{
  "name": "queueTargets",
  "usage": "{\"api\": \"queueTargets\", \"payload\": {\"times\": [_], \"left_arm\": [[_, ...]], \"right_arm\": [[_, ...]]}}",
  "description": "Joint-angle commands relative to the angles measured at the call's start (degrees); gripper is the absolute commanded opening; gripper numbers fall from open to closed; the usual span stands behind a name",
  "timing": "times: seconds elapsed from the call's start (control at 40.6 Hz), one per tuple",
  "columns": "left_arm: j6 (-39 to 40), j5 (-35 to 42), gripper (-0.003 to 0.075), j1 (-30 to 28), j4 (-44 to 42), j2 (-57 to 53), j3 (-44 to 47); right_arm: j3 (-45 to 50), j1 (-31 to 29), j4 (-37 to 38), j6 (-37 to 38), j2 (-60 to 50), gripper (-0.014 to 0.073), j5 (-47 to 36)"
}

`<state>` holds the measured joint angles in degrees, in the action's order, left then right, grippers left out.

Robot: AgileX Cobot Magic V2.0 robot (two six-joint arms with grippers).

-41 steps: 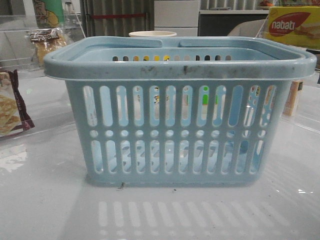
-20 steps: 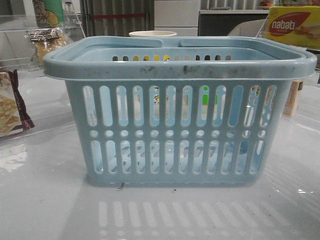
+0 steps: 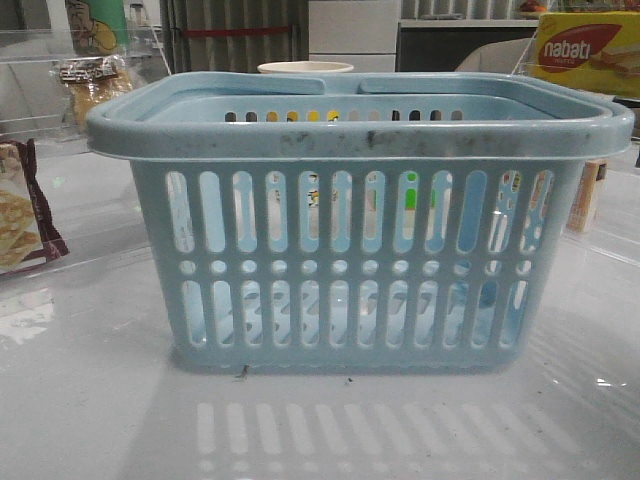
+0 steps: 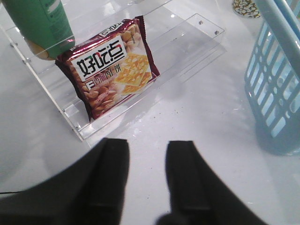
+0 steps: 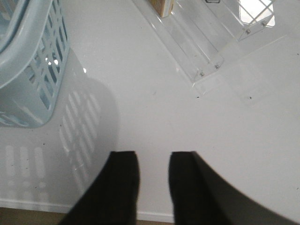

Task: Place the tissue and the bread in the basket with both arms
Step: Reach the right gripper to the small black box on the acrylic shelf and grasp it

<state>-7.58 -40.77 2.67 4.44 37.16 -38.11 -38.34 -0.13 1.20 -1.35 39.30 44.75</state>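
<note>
both grippers, left gripper [image 4: 143,161] and right gripper [image 5: 152,173], have jaws a little apart, holding nothing. the basket [image 3: 360,130] waits mid-table. bread [image 3: 92,82] sits far left; the tissue i can't find. reaching comes next.

The left gripper [image 4: 146,161] is showing two broad, matte black fingers with rounded, blunt tips. The right gripper [image 5: 152,171] is showing the same plain black fingers, squarer at their ends.

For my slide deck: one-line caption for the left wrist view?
Open left gripper above white table, facing maroon-edged snack bag on clear acrylic shelf, beside light-blue slotted plastic basket.
</note>
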Motion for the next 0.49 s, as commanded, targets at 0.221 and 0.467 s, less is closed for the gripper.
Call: {"api": "queueTargets", "payload": {"times": [0.221, 0.467], "left_arm": [[-3.3, 6.2, 0.0489, 3.7, 4.1, 0.5, -1.6], [-3.3, 6.2, 0.0488, 12.3, 4.1, 0.5, -1.6]], "right_arm": [[-3.2, -1.0, 1.1, 0.0, 7.0, 0.0556, -5.5], [-13.4, -8.4, 1.1, 0.0, 19.8, 0.0556, -7.6]]}}
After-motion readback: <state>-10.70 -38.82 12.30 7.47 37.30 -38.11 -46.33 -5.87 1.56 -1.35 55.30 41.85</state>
